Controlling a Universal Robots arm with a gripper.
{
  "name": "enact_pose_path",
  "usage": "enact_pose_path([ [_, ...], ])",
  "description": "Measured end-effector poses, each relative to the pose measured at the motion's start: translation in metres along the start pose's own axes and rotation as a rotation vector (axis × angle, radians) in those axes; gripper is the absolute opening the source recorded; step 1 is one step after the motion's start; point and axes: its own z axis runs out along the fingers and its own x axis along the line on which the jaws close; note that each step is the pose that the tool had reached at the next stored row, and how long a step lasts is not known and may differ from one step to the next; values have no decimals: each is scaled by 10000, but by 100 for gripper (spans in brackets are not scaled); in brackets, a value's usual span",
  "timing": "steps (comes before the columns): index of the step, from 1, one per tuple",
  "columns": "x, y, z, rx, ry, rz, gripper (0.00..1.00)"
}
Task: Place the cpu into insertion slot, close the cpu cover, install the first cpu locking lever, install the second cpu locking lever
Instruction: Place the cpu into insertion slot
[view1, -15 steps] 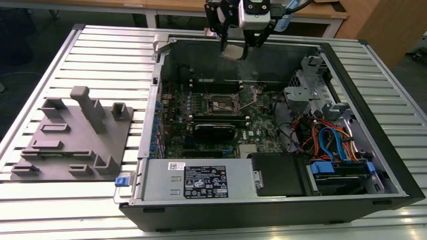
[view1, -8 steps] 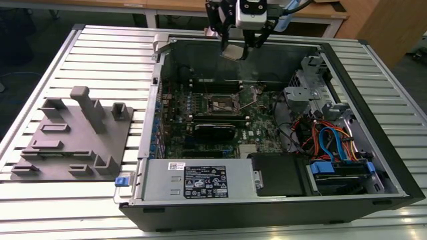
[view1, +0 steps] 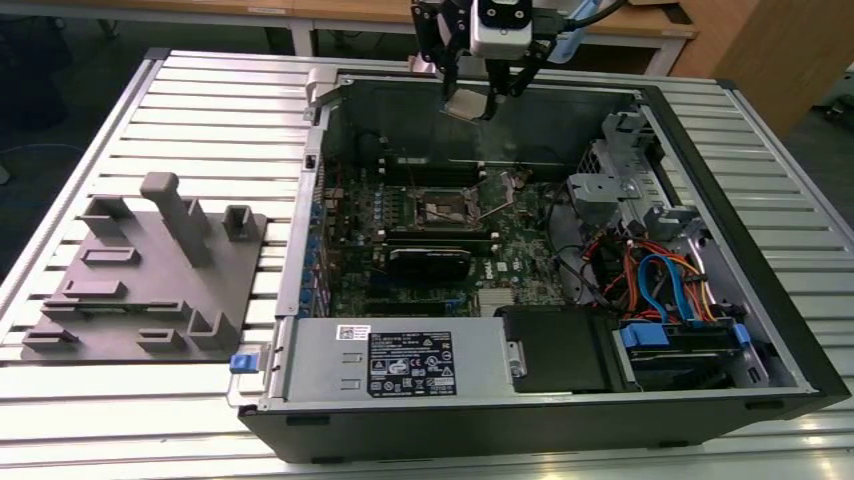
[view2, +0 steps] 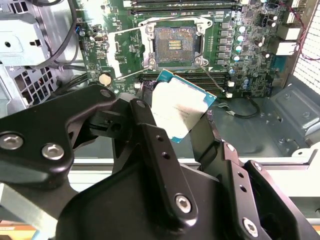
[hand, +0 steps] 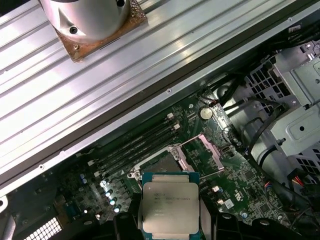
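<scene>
My gripper (view1: 473, 98) hangs over the far wall of the open computer case (view1: 747, 200), shut on the cpu (view1: 469, 106). Both wrist views show the pale silver chip (view2: 177, 107) (hand: 169, 207) clamped by its edges between the black fingers (view2: 145, 120), slightly tilted. The insertion slot (view1: 447, 208) (view2: 174, 46) (hand: 161, 163) lies bare on the green motherboard well below the chip, its dark centre exposed. The cpu cover (view2: 122, 50) (hand: 210, 150) is swung open beside the socket. Two thin wire locking levers (view2: 131, 31) (hand: 215, 172) stand released at its sides.
Long black memory slots (view2: 180, 5) (hand: 135, 145) run beside the socket, and a black card (view1: 427, 262) sits just nearer. The drive cage and coloured cables (view1: 667, 290) fill the exterior view's right, the power supply (view1: 387, 360) the front. A grey fixture plate (view1: 147, 270) lies on the slatted table.
</scene>
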Motion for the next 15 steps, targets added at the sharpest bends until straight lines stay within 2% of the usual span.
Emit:
enact_pose_path([
  [10, 0, 0, 0, -3, -14, 164, 54],
  [15, 0, 0, 0, -11, -58, 640, 54],
])
